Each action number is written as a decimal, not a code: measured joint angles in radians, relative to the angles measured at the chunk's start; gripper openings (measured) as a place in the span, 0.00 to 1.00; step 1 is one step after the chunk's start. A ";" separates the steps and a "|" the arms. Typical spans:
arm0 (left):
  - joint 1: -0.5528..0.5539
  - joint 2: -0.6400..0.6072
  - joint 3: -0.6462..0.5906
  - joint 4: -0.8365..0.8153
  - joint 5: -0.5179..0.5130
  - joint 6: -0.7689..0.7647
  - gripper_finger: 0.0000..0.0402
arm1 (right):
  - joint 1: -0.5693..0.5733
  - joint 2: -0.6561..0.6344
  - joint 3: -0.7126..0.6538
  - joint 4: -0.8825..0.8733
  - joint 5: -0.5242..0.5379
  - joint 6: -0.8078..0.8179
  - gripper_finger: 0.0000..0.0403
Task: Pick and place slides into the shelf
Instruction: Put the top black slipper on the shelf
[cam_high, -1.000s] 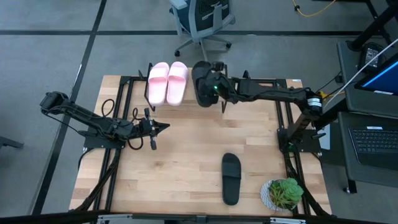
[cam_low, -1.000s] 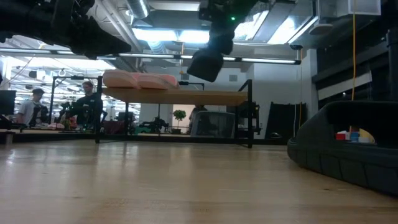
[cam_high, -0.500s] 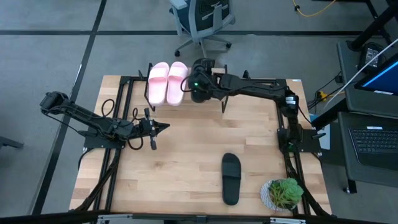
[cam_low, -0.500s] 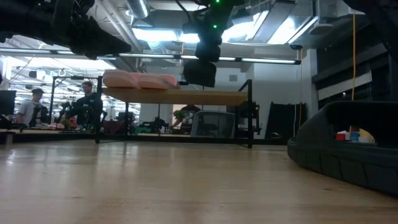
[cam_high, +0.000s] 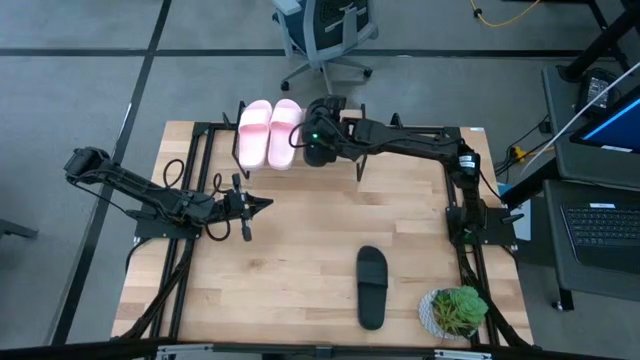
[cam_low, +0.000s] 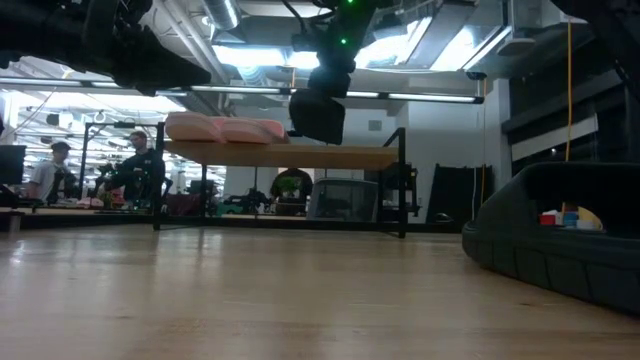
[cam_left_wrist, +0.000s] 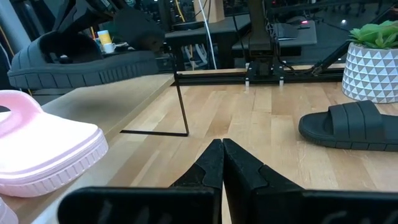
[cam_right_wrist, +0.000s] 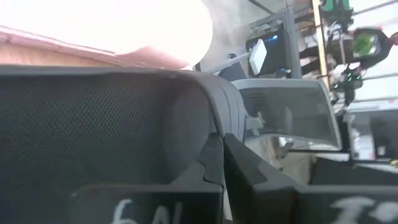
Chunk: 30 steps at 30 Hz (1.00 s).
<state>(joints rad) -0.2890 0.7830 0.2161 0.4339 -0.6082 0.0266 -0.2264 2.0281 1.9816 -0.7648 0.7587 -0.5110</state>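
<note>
Since a second ago the right arm has moved only a little, keeping its black slide (cam_high: 318, 140) just beside the pink pair; over the last half second it has barely shifted. Nearest the front edge, a second black slide (cam_high: 371, 287) lies flat on the tabletop (cam_high: 290, 260), just left of a potted plant (cam_high: 458, 309) in a white faceted pot at the near right corner. At mid-depth on the left, the left gripper (cam_high: 262, 204) hangs over the wood with its fingers pressed together, tips touching (the left wrist view shows no gap between them). Farther back stands the shelf (cam_low: 330, 156), its plank raised on thin black legs. On its left part sit the two pink slides (cam_high: 269, 132), side by side. Right of them, the right gripper (cam_high: 312, 133) pinches the black slide, which the low view shows held clear above the plank. Beyond the table stands an office chair (cam_high: 325, 35).
</note>
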 joint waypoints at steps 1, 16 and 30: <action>0.000 0.000 0.000 0.000 0.000 0.000 0.01 | 0.000 0.000 -0.001 0.000 -0.001 0.012 0.00; 0.000 0.000 0.000 0.000 0.000 0.000 0.01 | -0.002 0.011 -0.007 -0.006 -0.001 0.065 0.00; 0.000 0.000 0.000 0.000 0.000 -0.024 0.01 | -0.002 0.011 -0.007 -0.008 -0.003 0.063 0.00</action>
<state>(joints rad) -0.2890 0.7832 0.2161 0.4343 -0.6079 0.0021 -0.2287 2.0392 1.9747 -0.7730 0.7555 -0.4484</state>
